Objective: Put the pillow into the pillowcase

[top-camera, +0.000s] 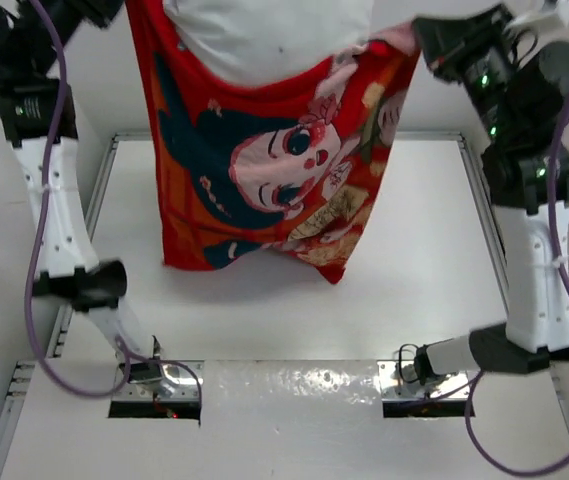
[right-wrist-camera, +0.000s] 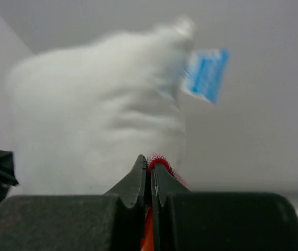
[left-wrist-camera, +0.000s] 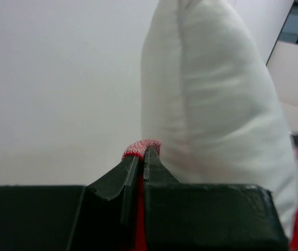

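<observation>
Overhead, pillowcase hangs; wrist views show left tool, right tool clamping it.

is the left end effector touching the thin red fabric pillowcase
Touching. The left wrist view shows the left end effector shut on a fold of the thin red fabric pillowcase.

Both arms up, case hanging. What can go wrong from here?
1. The left claw and right claw each pinch only a sliver of pillowcase hem; the weight may pull it free.
2. The pillow pokes well above the opening and might tip out rather than sink in.
</observation>
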